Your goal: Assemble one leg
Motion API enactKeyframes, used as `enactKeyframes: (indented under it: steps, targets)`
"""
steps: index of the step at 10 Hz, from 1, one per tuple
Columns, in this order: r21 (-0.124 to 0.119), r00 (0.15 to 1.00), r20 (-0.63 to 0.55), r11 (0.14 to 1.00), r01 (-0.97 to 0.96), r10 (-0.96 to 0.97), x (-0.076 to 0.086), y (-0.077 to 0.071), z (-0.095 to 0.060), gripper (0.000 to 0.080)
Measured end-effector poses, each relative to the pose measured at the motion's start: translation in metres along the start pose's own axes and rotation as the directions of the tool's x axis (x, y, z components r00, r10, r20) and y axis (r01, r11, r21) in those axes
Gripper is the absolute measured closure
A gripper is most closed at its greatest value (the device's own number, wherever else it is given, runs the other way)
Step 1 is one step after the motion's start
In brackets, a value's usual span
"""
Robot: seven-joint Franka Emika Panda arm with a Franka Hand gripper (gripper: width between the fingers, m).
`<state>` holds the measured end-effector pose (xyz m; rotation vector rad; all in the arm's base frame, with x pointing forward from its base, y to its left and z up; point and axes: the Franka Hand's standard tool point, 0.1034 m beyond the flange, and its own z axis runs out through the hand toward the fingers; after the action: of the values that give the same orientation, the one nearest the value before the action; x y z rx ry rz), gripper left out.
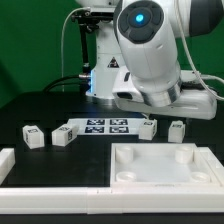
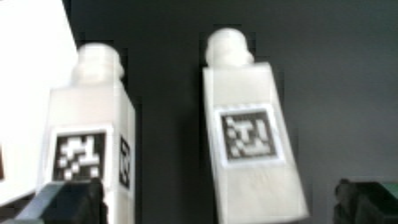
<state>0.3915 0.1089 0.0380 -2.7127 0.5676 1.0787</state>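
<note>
Two white legs with black-and-white tags show in the wrist view, side by side on the black table: one leg (image 2: 244,120) lies between my fingertips, the other leg (image 2: 89,130) lies beside it, near one finger (image 2: 63,205). My gripper (image 2: 217,205) is open and holds nothing. In the exterior view these two legs (image 1: 148,127) (image 1: 177,129) stand under the arm's hand, whose fingertips are hidden by the arm's body. Two more legs (image 1: 31,137) (image 1: 63,133) sit at the exterior view's left.
The marker board (image 1: 105,126) lies between the two pairs of legs. The large white square panel with corner sockets (image 1: 200,178) lies at the front right. A white raised border (image 1: 20,165) runs along the front left.
</note>
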Motion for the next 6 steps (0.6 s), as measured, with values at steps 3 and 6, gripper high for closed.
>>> enactKeyframes:
  steps: [3, 6]
  targets:
    - [0.001, 1.0, -0.003, 1.0, 0.001, -0.001, 0.001, -0.001, -0.002, 0.015]
    - [-0.008, 0.999, -0.031, 1.0, 0.028, -0.028, -0.009, -0.016, 0.009, 0.015]
